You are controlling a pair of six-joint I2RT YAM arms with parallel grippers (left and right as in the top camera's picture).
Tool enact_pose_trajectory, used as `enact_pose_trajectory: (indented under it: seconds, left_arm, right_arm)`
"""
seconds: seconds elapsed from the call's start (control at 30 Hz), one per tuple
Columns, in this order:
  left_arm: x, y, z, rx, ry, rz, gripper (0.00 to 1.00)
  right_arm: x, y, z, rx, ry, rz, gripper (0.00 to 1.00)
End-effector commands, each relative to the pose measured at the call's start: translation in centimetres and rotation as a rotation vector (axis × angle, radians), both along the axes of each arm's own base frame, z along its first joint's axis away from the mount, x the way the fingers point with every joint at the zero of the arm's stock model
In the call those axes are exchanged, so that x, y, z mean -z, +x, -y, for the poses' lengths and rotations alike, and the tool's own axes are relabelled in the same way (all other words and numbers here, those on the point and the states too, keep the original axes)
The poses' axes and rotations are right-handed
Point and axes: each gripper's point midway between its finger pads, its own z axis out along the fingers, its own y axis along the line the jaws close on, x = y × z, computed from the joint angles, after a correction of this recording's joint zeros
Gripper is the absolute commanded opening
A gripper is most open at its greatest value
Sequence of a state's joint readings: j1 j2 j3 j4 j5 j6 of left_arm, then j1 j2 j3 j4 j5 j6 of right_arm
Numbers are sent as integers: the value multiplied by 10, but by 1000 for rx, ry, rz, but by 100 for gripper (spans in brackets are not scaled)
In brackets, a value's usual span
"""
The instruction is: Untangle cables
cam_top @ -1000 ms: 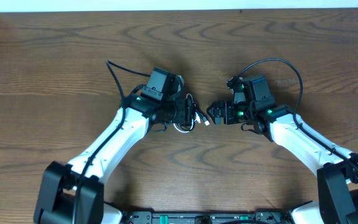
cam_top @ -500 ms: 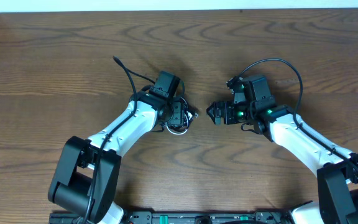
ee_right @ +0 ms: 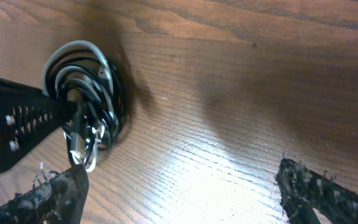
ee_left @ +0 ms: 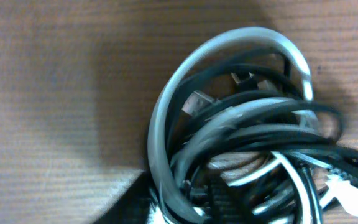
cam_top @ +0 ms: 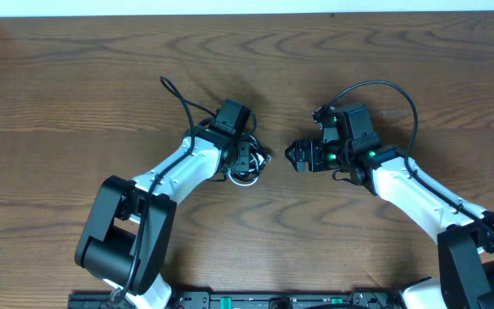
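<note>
Your left tool has swung in and closed, pinching the cables at the middle of the bench, apparently to anchor the bundle. Your right tool waits spread nearby, likely to pull a strand free.

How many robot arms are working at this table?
2. The left arm enters lower left, left gripper at the cables; the right arm enters lower right, right gripper open beside them. None looks hidden.
</note>
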State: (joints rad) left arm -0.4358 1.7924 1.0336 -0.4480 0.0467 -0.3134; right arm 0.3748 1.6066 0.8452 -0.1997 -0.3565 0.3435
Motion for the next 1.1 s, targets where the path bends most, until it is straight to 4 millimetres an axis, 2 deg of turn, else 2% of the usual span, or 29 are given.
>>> enact_pose_trajectory:
  seconds: [0.0,0.17,0.3,0.47,0.67,0.73,0.97,1.03,1.07]
  left_arm:
    - [1,-1,6,9,-31,-8,8]
    - [-19,-2,30,49,-167,-5,8]
    - [-51,-4,49,93,-290,29,8]
    - [-84,-8,61,140,-385,76,7]
    - [-93,-16,72,174,-454,55,8]
    - [-94,-19,75,185,-465,49,7]
    - [-98,-21,86,215,-496,57,7]
    - [-103,-20,91,231,-524,69,7]
    - [-106,-18,94,238,-539,79,8]
  right_arm:
    - [-4,1,-5,-23,5,15,93]
    - [-4,1,-5,-24,4,15,95]
    - [-4,1,-5,-44,-5,29,98]
    - [-7,-4,-13,-155,7,70,99]
    - [-19,-9,-29,-246,88,102,95]
    - [-23,-9,-33,-260,112,114,91]
    - [-22,-10,-33,-261,112,108,63]
    - [-21,-12,-32,-261,109,96,54]
    - [-20,-13,-31,-260,107,89,45]
